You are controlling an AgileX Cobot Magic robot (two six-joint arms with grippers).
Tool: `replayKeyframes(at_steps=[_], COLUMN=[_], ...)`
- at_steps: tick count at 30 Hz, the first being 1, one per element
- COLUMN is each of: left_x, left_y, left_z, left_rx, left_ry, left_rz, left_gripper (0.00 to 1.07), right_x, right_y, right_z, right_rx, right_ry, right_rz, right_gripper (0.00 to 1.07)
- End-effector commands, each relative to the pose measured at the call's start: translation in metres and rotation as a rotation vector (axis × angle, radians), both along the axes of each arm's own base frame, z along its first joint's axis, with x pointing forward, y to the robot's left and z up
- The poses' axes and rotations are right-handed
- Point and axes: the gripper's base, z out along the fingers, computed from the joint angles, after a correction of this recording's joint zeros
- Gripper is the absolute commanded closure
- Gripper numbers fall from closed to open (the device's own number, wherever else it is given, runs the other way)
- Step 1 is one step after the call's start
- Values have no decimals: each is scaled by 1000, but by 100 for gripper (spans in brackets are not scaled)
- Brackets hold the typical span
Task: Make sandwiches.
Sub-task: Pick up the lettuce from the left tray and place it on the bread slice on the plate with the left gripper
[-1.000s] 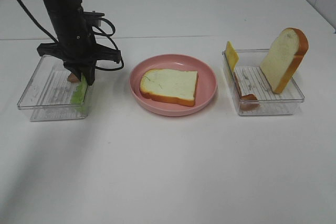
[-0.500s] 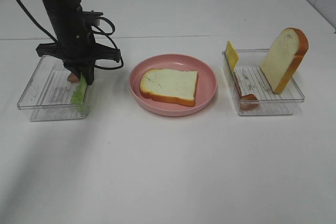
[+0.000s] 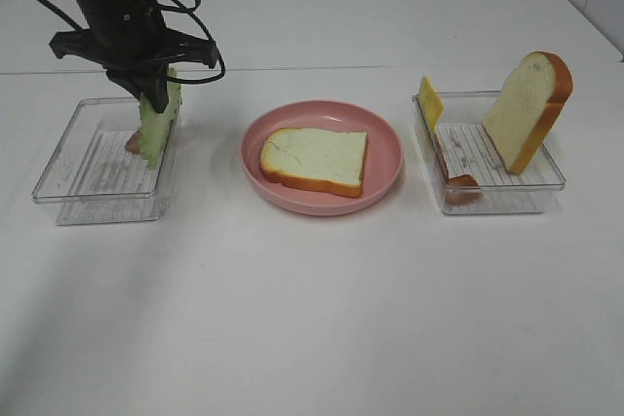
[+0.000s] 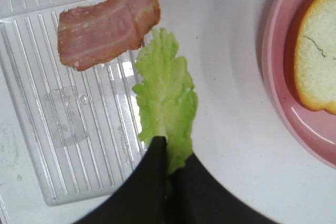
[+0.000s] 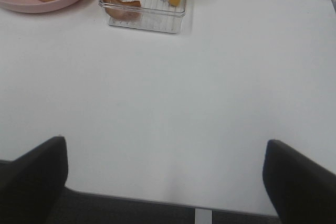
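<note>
My left gripper (image 3: 151,94) is shut on a ruffled green lettuce leaf (image 3: 158,124) and holds it hanging above the right edge of the left clear tray (image 3: 68,177). In the left wrist view the lettuce (image 4: 165,98) hangs from the shut fingertips (image 4: 167,148), with a bacon strip (image 4: 105,27) lying in the tray below. A white bread slice (image 3: 314,158) lies flat on the pink plate (image 3: 385,133). The right tray (image 3: 546,177) holds a leaning bread slice (image 3: 526,109), a yellow cheese square (image 3: 429,101) and a bacon strip (image 3: 453,174). My right gripper (image 5: 165,171) is open above the table's front edge.
The two trays flank the plate in a row across the white table (image 3: 312,309). In the right wrist view, the right tray (image 5: 144,17) and the plate's edge (image 5: 47,1) lie far ahead of the fingers. The table's front edge (image 5: 194,208) shows below.
My left gripper has risen out of the left tray, lifting the lettuce leaf with it so that it now hangs clear above the tray's right edge. The right side is unchanged.
</note>
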Motion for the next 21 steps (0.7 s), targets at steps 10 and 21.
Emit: replayKeyframes(at_steps=[10, 21], left_x=[-6, -11], left_y=[-13, -68], left_z=[21, 74], left_rx=[-67, -258], left_ry=[52, -99], left_rz=[-14, -160], left_gripper=[107, 107], right_x=[0, 0], right_y=[0, 1], right_z=[0, 0], right_rx=[5, 5], right_ry=[-6, -6], right_rz=[2, 3], right_gripper=[9, 9])
